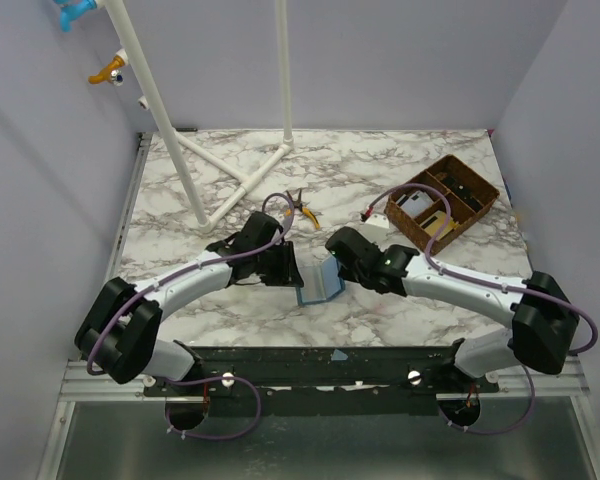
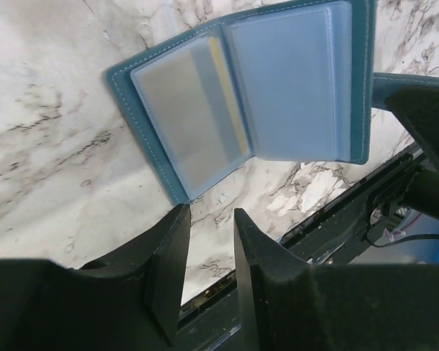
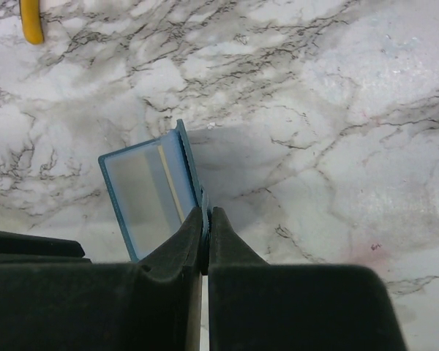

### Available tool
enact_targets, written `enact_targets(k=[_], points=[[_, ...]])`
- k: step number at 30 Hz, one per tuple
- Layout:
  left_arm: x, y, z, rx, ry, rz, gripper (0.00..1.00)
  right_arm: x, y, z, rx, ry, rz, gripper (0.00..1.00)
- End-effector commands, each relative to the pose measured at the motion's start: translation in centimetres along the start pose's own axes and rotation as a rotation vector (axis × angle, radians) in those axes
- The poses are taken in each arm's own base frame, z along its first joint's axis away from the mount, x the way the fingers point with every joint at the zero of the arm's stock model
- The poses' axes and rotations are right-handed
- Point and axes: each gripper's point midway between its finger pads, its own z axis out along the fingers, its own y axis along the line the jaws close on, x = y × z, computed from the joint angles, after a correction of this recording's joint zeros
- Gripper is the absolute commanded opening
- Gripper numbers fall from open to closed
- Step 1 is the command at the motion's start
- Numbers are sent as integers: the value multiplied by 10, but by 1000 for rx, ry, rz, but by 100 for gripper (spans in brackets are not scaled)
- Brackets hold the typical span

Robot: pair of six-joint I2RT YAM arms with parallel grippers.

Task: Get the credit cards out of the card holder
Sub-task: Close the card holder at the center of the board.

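Note:
The blue card holder (image 1: 318,284) lies open on the marble table between my two grippers. In the left wrist view the card holder (image 2: 241,95) shows pale blue clear sleeves, with a card (image 2: 186,121) that has a yellow edge in the left sleeve. My right gripper (image 3: 207,219) is shut on the holder's right flap (image 3: 194,172) and holds it raised on edge. My left gripper (image 2: 208,227) is open and empty, its fingertips just short of the holder's near corner. In the top view the left gripper (image 1: 285,265) sits just left of the holder and the right gripper (image 1: 338,262) at its upper right.
A brown compartment tray (image 1: 442,200) with small items stands at the back right. Yellow-handled pliers (image 1: 302,208) lie behind the grippers; their handle shows in the right wrist view (image 3: 32,22). A white pipe frame (image 1: 230,185) stands at the back left. The table's front edge (image 1: 330,345) is close below the holder.

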Motion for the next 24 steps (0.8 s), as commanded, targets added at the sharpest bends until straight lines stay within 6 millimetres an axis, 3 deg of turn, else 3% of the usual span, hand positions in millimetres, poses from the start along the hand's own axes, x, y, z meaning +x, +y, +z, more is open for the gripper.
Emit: enact_targets(k=[1, 5, 9, 13, 19, 24], points=[[-12, 14, -17, -68, -66, 30, 33, -1, 9, 2, 18, 16, -35, 1], [-11, 26, -15, -100, -66, 21, 25, 1, 17, 5, 23, 24, -48, 1], [-7, 36, -1, -127, -33, 7, 10, 2, 21, 7, 34, 30, -62, 1], [-5, 38, 15, -116, -4, -20, 3, 3, 24, 7, 33, 39, -69, 1], [-1, 46, 31, -132, 28, -40, 0, 5, 39, 7, 0, 51, -80, 1], [2, 46, 40, -125, 49, -45, 0, 12, 70, 5, -93, 83, -76, 1]])
